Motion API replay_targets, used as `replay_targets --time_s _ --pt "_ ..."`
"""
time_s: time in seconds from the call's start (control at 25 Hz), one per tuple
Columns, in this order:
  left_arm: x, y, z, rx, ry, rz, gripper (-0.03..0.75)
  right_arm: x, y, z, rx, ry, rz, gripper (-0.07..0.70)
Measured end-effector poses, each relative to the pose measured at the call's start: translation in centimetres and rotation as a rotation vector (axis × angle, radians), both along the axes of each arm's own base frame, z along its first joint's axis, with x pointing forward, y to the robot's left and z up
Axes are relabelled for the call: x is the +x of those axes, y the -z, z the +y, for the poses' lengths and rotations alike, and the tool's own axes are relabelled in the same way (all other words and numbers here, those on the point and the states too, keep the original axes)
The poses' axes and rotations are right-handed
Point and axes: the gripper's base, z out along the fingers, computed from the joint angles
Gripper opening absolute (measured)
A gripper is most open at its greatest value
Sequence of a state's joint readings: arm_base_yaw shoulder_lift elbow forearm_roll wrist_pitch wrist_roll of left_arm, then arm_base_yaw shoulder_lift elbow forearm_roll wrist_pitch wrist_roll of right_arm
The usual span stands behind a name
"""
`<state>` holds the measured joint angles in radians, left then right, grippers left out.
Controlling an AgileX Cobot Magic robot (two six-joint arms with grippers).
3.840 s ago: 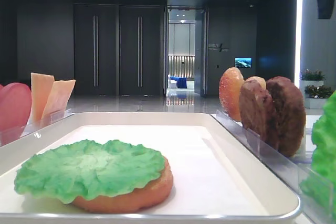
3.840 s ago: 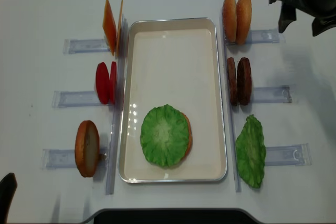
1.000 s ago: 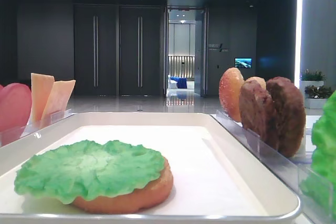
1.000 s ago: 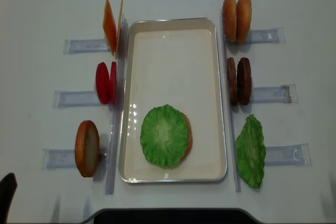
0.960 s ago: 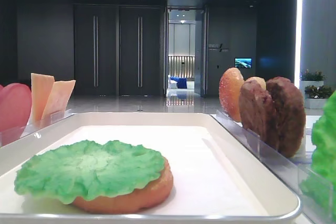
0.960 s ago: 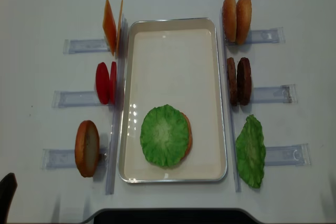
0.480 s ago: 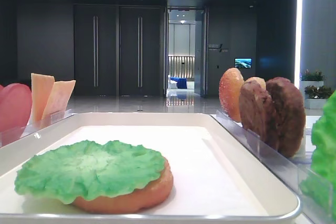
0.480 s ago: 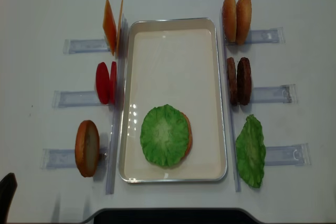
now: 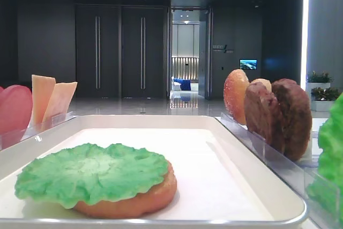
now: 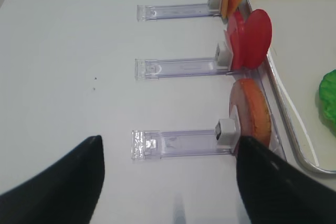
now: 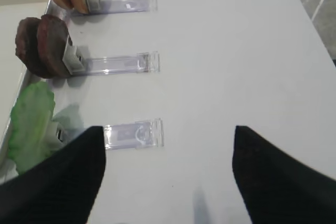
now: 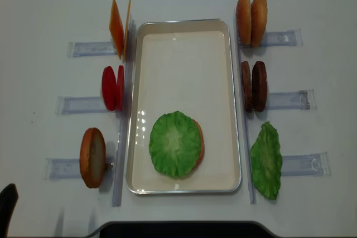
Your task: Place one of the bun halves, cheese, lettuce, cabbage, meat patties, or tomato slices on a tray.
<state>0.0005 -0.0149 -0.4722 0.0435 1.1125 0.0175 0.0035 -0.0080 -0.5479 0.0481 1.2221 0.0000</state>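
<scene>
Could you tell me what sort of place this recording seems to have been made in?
Probably a demo table in a large lobby or exhibition hall, not a kitchen. Behind the tray stand tall dark double doors, a glossy floor and a wall screen. The burger parts stand in clear holders on a plain white table.
</scene>
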Motion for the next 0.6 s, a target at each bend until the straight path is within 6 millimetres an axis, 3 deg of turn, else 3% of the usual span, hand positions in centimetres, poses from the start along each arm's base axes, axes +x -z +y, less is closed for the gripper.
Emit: replay_targets --time_s 0.6 --pt "0.0 0.0 0.0 0.0 0.0 0.0 0.597 0.88 0.44 0.02 0.006 0.001 -0.045 0.486"
